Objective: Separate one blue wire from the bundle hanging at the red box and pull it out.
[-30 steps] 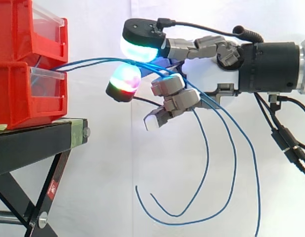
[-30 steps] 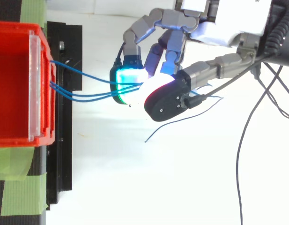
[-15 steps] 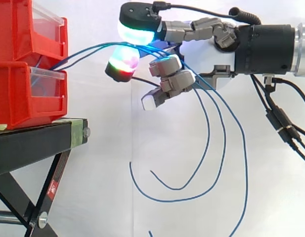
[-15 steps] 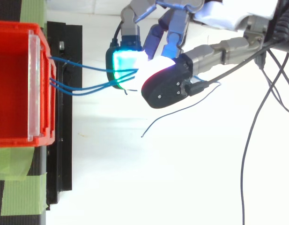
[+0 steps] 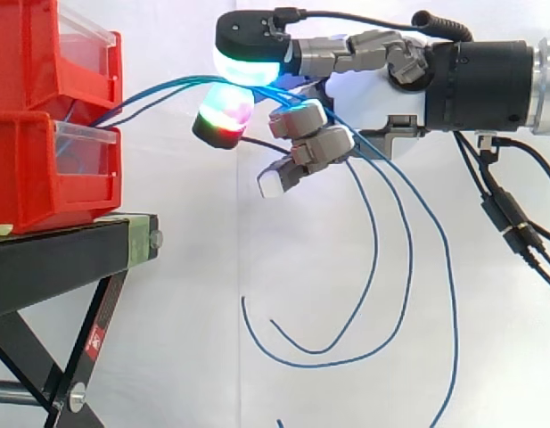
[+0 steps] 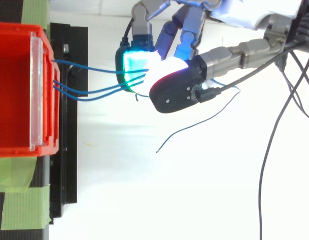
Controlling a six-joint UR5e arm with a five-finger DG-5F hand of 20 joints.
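While the hand pinches, thin wires loop — smooth.

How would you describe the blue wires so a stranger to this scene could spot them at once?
Start at the stacked red bins on the black stand, at the side view's left. From their front, thin blue wires arc right into the hand, pinched between its glowing pads, then dangle beneath it in long loops. Nothing else is thin and blue.

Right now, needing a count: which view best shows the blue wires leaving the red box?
Top view: three blue wires run apart from the red box to the hand. Side view bunches them there, showing hanging loops.
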